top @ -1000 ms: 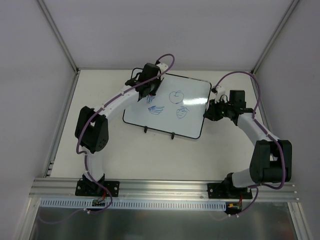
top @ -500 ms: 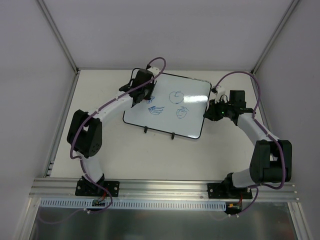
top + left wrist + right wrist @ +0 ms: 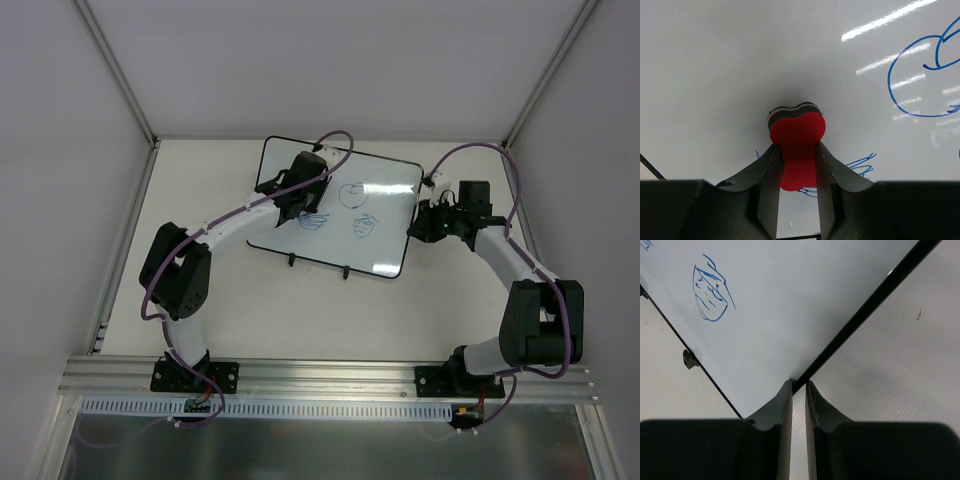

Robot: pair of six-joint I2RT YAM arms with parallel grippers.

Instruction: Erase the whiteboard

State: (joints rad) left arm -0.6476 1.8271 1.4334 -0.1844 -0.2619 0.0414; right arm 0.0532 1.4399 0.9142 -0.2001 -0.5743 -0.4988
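Now | left gripper (image 3: pixel 796 147) clenched on red eraser (image 3: pixel 797 127), touching whiteboard (image 3: pixel 715 75) | right gripper (image 3: pixel 799 384) pinching whiteboard edge

Doodle (image 3: pixel 861 164) on whiteboard (image 3: pixel 715 75), perhaps wing, behind eraser (image 3: pixel 797 142)

Left arm (image 3: pixel 232 214) and right arm (image 3: pixel 512 262) reach forward, elbows bent.
Left gripper (image 3: pixel 796 146) clamps red bone-shaped eraser (image 3: pixel 798 131); right gripper (image 3: pixel 798 388) pinches black-framed white whiteboard (image 3: pixel 790 305) edge.

Bright, even light; streaky glare on whiteboard (image 3: pixel 800 65)
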